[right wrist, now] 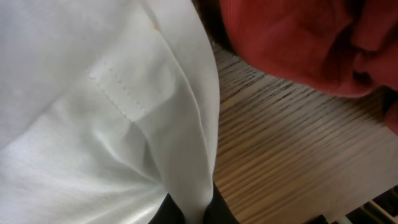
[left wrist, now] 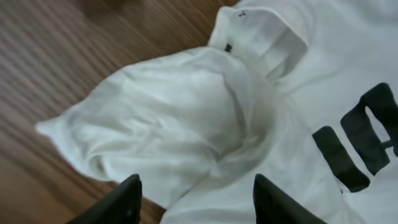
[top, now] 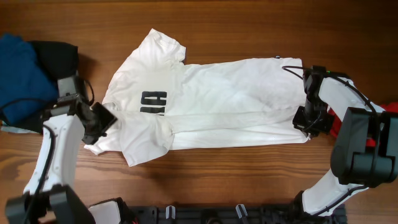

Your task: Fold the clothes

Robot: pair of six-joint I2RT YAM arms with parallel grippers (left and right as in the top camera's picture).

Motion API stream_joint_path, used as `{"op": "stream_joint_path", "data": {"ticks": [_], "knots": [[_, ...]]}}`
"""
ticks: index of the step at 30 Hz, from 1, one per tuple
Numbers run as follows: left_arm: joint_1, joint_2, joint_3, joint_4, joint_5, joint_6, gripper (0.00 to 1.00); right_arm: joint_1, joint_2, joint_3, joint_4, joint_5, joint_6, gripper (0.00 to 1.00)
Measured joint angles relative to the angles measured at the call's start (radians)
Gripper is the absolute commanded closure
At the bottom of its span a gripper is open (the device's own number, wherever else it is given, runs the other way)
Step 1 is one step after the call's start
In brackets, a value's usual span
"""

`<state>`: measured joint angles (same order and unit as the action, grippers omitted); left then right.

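A white T-shirt (top: pixel 211 99) with black lettering (top: pixel 152 101) lies lengthwise across the table, its near long side folded over the middle. My left gripper (top: pixel 106 117) hovers open at the shirt's left sleeve; in the left wrist view its fingertips (left wrist: pixel 130 193) straddle bunched white cloth (left wrist: pixel 180 118) without pinching it. My right gripper (top: pixel 309 119) is shut on the T-shirt's hem at the right end, a fold of white fabric (right wrist: pixel 186 149) pinched between the jaws. A red garment (right wrist: pixel 298 43) lies on the wood just right of that hem.
A blue garment (top: pixel 18 74) and a black one (top: pixel 56 56) are piled at the far left edge. The red cloth shows behind the right arm (top: pixel 392 109) at the right edge. A black rail (top: pixel 205 214) runs along the table's near edge.
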<state>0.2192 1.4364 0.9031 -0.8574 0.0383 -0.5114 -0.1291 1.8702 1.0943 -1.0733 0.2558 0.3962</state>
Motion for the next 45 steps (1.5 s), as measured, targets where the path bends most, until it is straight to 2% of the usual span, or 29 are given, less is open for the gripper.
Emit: {"op": "stream_joint_path", "data": {"ticks": [8, 13, 15, 17, 28, 34, 37, 39, 40, 41, 42, 43, 44, 45], "knots": [[-0.096, 0.106, -0.010, 0.060, 0.062, 0.055, 0.39, 0.000, 0.000, 0.000, 0.000, 0.000, 0.000, 0.96], [-0.114, 0.146, -0.011, 0.077, 0.065, 0.062, 0.51, 0.000, 0.000, 0.000, 0.000, 0.000, 0.000, 0.96], [-0.114, 0.163, -0.011, 0.077, 0.065, 0.071, 0.63, 0.000, 0.000, 0.000, 0.000, 0.000, 0.000, 0.96], [-0.114, 0.177, -0.013, 0.078, 0.065, 0.076, 0.95, 0.000, 0.000, 0.000, 0.002, 0.000, 0.000, 0.96], [-0.114, 0.179, 0.001, 0.080, 0.069, 0.080, 0.96, 0.000, 0.000, 0.000, 0.004, 0.000, 0.000, 0.96], [-0.114, 0.125, 0.183, 0.121, 0.068, 0.081, 0.96, 0.000, 0.000, 0.000, 0.004, 0.000, 0.000, 0.96], [-0.114, 0.111, 0.206, 0.123, 0.064, 0.081, 0.96, 0.000, 0.000, 0.000, 0.004, 0.000, 0.000, 0.96], [-0.114, 0.129, 0.205, 0.098, 0.060, 0.080, 0.87, 0.000, 0.000, 0.000, 0.004, 0.000, 0.000, 0.96], [-0.114, 0.140, 0.205, 0.091, 0.056, 0.082, 0.74, 0.000, 0.000, 0.000, 0.004, 0.000, 0.000, 0.94], [-0.114, 0.152, 0.205, 0.078, 0.056, 0.079, 0.53, 0.000, 0.000, 0.000, 0.004, 0.000, 0.000, 0.90], [-0.114, 0.161, 0.205, 0.062, 0.056, 0.084, 0.39, 0.000, 0.000, 0.000, 0.004, 0.000, 0.000, 0.86], [-0.114, 0.166, 0.205, 0.049, 0.053, 0.087, 0.30, 0.000, 0.000, 0.000, 0.004, -0.001, 0.000, 0.80], [-0.114, 0.169, 0.205, 0.038, 0.053, 0.086, 0.29, 0.000, 0.000, 0.000, 0.004, 0.000, -0.001, 0.74], [-0.114, 0.172, 0.205, 0.023, 0.053, 0.088, 0.29, 0.000, 0.000, 0.000, 0.004, -0.001, -0.002, 0.54]]}}
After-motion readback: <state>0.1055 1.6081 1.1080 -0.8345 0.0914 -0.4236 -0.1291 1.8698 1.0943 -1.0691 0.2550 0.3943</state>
